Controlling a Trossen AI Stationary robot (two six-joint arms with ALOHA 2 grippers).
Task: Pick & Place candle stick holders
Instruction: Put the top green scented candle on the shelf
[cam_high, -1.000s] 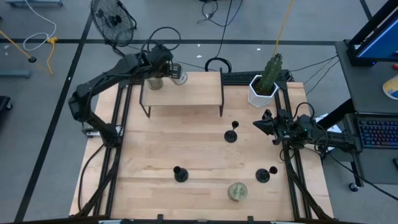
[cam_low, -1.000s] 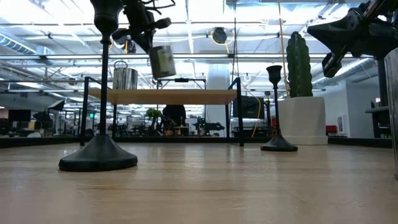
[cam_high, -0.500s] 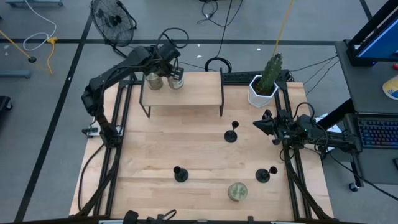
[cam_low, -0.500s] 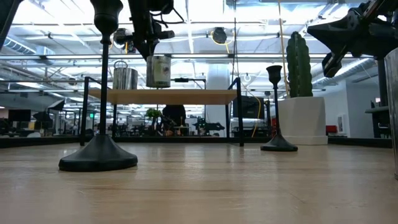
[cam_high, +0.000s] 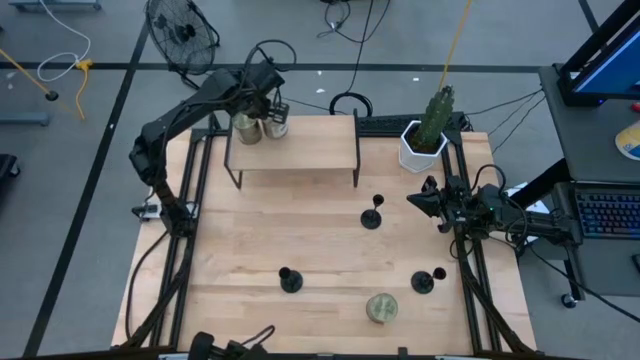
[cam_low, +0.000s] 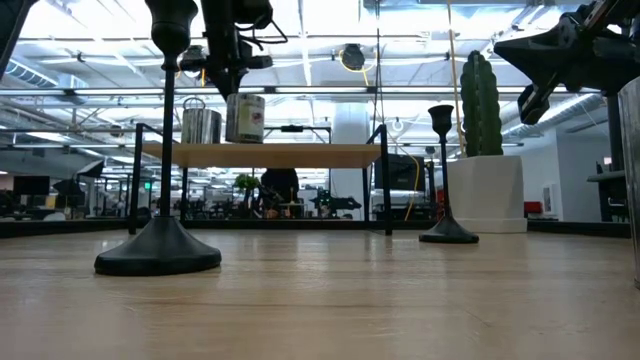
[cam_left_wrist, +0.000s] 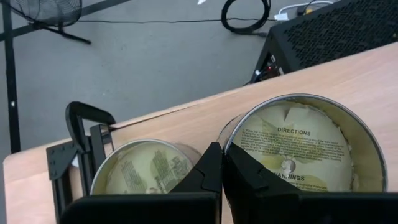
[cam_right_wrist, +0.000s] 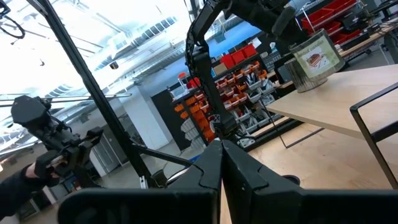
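Three black candle stick holders stand upright on their round bases on the wooden table: one at mid-table (cam_high: 372, 216), one near the front (cam_high: 290, 280), one at the front right (cam_high: 427, 281). No gripper touches them. My left gripper (cam_high: 270, 108) is over the small raised shelf (cam_high: 293, 150) at the far left, shut on a greenish-gold tin (cam_high: 277, 126) beside a second tin (cam_high: 247, 129). My right gripper (cam_high: 412, 201) hangs shut and empty above the table's right side. My left gripper pinches the tin's rim (cam_left_wrist: 227, 144) on the side facing the second tin, one finger (cam_left_wrist: 245, 177) inside the rim and one (cam_left_wrist: 208, 171) outside. The fingers come from above, pointing down. The tin stands upright with its bottom at the shelf top (cam_low: 245, 140).
A third tin (cam_high: 381, 308) sits on the table near the front edge. A cactus in a white pot (cam_high: 424, 140) stands at the far right corner. The table's left half in front of the shelf holds one candle stick holder. A fan (cam_high: 181, 34) stands on the floor beyond the table.
My left gripper has carried the tin down and toward the table's left edge. The tin hung tilted above the shelf and now stands upright on it, close beside the second tin. The gripper stays shut on it.
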